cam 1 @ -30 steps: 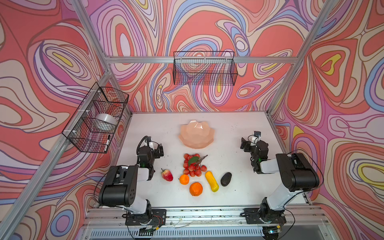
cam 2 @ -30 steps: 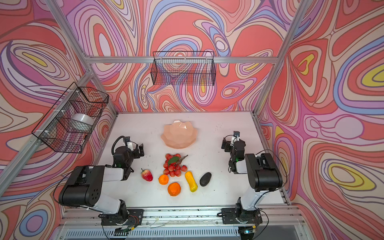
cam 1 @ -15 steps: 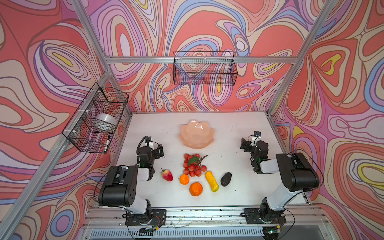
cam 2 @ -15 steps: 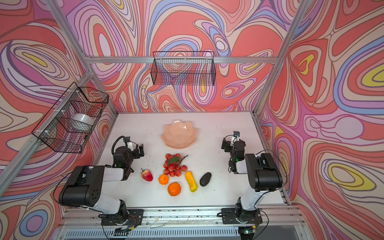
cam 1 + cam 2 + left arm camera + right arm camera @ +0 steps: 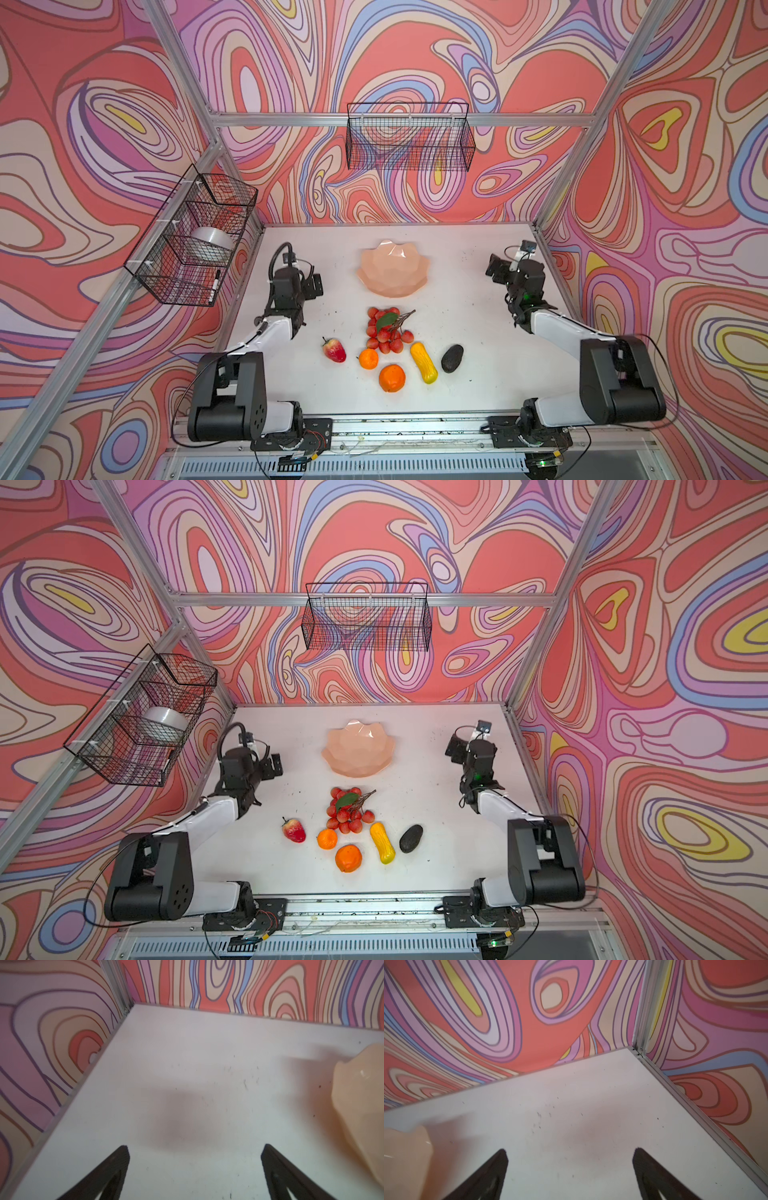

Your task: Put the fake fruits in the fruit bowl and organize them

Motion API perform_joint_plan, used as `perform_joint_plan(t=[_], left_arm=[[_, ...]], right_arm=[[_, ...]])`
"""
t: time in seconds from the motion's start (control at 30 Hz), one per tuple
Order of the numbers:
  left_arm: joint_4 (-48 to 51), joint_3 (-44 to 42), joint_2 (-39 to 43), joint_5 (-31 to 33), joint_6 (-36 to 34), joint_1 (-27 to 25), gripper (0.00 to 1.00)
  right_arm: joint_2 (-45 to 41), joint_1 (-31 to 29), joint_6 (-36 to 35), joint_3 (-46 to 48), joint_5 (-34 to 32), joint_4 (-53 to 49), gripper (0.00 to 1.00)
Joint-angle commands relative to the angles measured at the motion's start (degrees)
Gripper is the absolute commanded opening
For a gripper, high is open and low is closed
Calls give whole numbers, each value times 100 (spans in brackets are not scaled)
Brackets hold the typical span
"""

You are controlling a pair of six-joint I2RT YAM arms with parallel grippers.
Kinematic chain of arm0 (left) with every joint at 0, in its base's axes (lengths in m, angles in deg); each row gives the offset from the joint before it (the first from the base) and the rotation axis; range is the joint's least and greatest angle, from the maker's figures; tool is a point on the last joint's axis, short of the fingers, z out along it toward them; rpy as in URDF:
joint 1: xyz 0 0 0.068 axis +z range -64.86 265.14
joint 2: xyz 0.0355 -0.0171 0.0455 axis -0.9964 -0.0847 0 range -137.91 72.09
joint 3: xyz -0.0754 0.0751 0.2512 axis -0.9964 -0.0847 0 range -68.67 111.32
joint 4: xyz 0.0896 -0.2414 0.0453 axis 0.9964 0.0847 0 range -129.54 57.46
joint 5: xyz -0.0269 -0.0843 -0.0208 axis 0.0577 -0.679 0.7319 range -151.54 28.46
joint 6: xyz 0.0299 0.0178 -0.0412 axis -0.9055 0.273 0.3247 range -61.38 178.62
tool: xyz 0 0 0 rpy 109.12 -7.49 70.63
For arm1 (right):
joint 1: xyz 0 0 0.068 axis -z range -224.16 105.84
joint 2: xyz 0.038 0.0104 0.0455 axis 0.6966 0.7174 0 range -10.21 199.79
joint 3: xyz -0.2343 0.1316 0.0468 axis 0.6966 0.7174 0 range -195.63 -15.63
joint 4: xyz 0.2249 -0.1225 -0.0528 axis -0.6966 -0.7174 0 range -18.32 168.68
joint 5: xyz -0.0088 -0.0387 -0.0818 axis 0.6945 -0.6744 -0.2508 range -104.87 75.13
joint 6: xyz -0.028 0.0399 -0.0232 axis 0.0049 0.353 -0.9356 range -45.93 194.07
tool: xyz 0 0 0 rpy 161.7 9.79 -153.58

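Fruit bowl (image 5: 393, 269), peach-pink with a pointed petal rim, stood on the white table (image 5: 469, 374) toward the back wall, and nothing lay inside it. All the fake fruits were on the table in front of the bowl, apart from it. The red berry bunch (image 5: 386, 330) with its green leaf was the nearest one to the bowl. The strawberry (image 5: 334, 350) lay to the left of the bunch, and the smaller orange (image 5: 368, 359) was between the strawberry and the long yellow fruit (image 5: 424, 362). The bigger orange (image 5: 392, 377) was the closest to the front edge, and the dark avocado (image 5: 452, 358) lay just beside the yellow fruit on the right. The left gripper (image 5: 195, 1167) was at the left of the bowl with its jaws spread wide over bare table, holding nothing. The right gripper (image 5: 571, 1169) was at the right side, well apart from the fruits, also with jaws spread wide and holding nothing. Both wrist views showed only an edge of the bowl.
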Motion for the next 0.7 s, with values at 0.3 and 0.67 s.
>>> perform_joint_plan(t=[0.3, 0.67], left_arm=[[2778, -515, 3408, 36, 1455, -3, 94], [2845, -471, 3910, 558, 1437, -2, 100]], right_arm=[[-760, -823, 1995, -832, 1269, -4779, 97], [-1365, -2703, 4228, 586, 488, -5745, 97]])
